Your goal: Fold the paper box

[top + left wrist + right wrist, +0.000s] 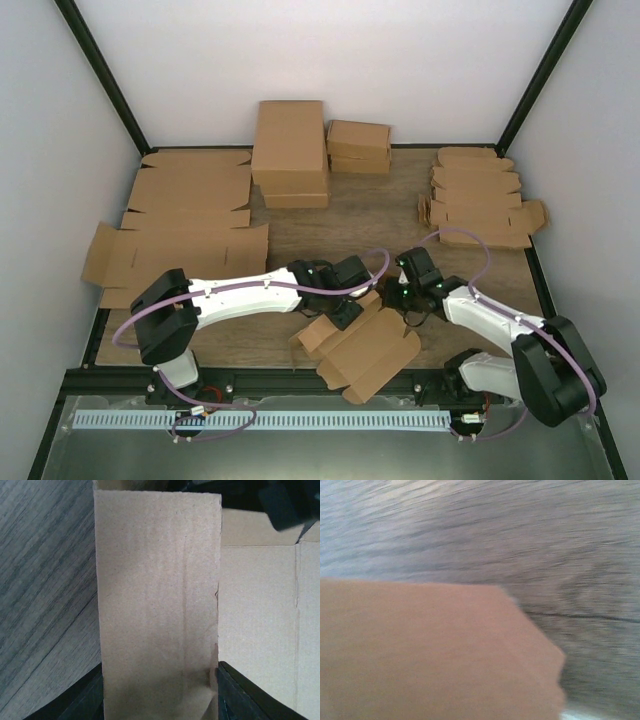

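Note:
The paper box (365, 352) lies part-folded near the table's front edge, between my two grippers, with flaps sticking out on its left side. My left gripper (345, 305) is at its upper left corner. In the left wrist view an upright brown panel of the box (157, 595) fills the gap between the dark fingers (240, 692), touching both. My right gripper (402, 298) sits at the box's upper right edge. In the right wrist view a blurred flap of the box (420, 650) hides the fingers; the jaws are shut.
Folded brown boxes (290, 150) are stacked at the back centre, with smaller ones (358, 146) beside them. Large flat cardboard sheets (185, 215) cover the left side. A pile of small flat die-cut pieces (480, 200) lies at the back right.

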Controlling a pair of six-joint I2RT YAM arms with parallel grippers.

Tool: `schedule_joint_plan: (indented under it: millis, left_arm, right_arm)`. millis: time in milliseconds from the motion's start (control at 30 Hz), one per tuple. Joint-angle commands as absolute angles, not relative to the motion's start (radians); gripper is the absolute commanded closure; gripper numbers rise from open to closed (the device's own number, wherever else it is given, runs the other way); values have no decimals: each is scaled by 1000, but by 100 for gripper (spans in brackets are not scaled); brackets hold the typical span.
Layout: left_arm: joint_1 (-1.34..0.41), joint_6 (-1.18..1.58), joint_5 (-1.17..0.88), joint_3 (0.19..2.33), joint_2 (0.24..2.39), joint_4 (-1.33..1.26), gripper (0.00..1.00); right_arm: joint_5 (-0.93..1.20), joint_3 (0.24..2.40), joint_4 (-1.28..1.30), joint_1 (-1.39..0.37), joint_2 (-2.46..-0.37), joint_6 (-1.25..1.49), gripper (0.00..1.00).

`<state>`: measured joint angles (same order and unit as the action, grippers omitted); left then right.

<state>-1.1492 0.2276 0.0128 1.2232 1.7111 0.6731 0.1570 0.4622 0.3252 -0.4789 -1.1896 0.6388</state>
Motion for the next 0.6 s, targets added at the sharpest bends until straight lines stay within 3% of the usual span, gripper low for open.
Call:
schedule_joint_plan:
  millis: [0,567]
  left_arm:
    - [-1157,224,17,1241,1729,668,45]
    - [-1161,228,21,1235,1729,669,45]
  right_arm:
    - [368,469,269,-485,-1136,598,99]
    - [404,444,254,-485,-1115,583,99]
